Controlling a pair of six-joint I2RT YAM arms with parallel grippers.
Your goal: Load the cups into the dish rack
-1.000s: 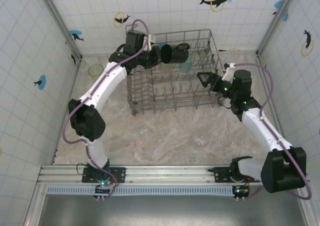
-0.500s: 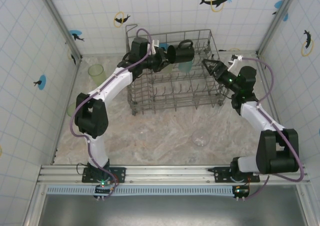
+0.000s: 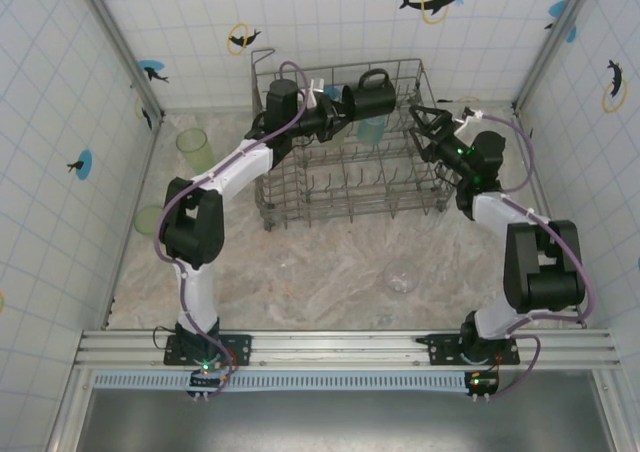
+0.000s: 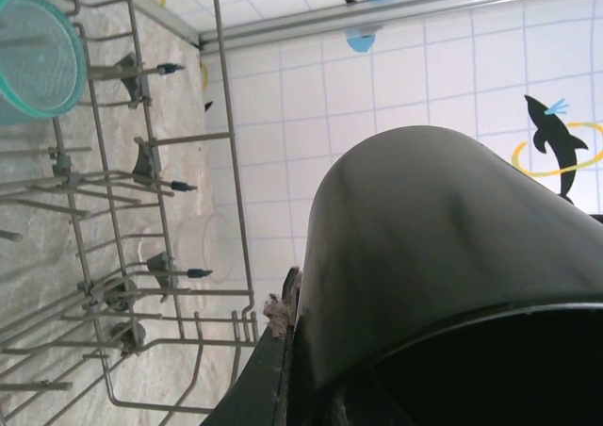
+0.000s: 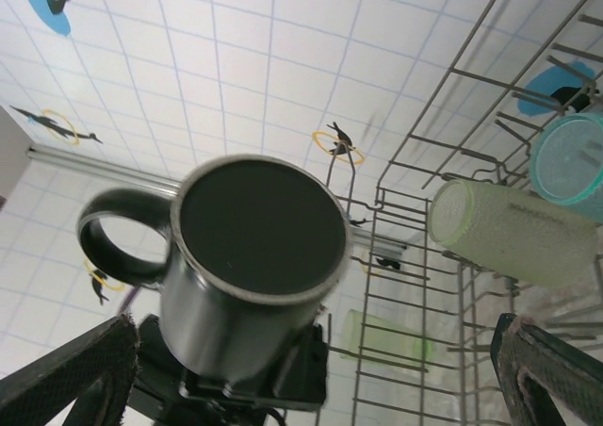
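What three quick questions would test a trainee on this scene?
1. True or false: the right gripper holds the mug.
2. Where is the teal cup? A: in the rack. B: on the table. C: in a gripper.
3. Fill in: the glass on the table in front of the rack is ___.

Key: 1 false, the left gripper holds it; 2 A; 3 clear.

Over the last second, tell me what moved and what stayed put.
The left claw, shut on the black mug, carried it farther back and rightward above the dish rack. The open right claw swung from the rack's right side toward its far right corner. Rack and clear glass stayed put.
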